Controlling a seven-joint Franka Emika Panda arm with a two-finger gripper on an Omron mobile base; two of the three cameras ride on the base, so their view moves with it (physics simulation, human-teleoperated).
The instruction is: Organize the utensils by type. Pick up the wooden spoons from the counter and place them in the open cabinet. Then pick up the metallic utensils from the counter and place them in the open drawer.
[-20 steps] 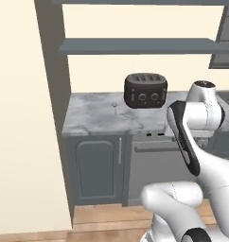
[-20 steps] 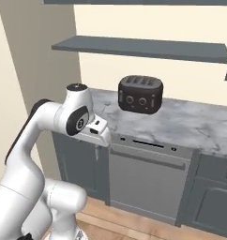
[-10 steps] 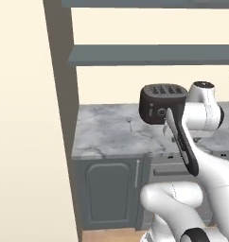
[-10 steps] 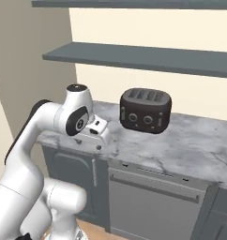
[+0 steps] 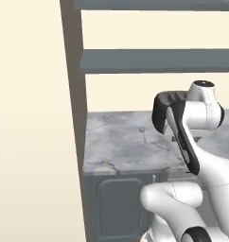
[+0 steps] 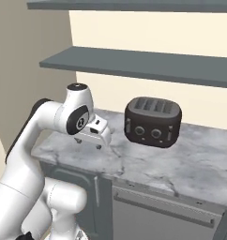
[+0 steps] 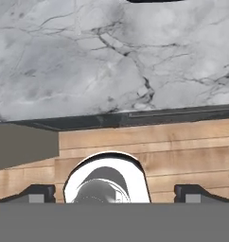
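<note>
My gripper [image 6: 88, 143] hangs just in front of the marble counter [image 6: 148, 161], pointing down, left of a black toaster [image 6: 153, 122]. Its two fingertips [image 7: 38, 192] stand far apart in the hand view, so the gripper [image 7: 114, 193] is open and holds nothing. That view looks down on the counter [image 7: 88, 61], its dark front edge and the wooden floor below. A small thin silver-grey spoon [image 5: 144, 133] lies on the counter [image 5: 116, 146] just left of my arm. The wooden spoons, the cabinet and the drawer are out of view.
Two grey wall shelves [image 6: 148, 65] run above the counter. A tall dark upright panel [image 5: 71, 94] bounds the counter's left end. Below are a grey cupboard door [image 5: 118, 203] and a dishwasher front [image 6: 162, 208]. My arm partly covers the toaster [image 5: 160, 111].
The whole picture has shifted in both base views, so the base has driven closer to the counter's left end. The arm keeps its pose and the gripper stays open.
</note>
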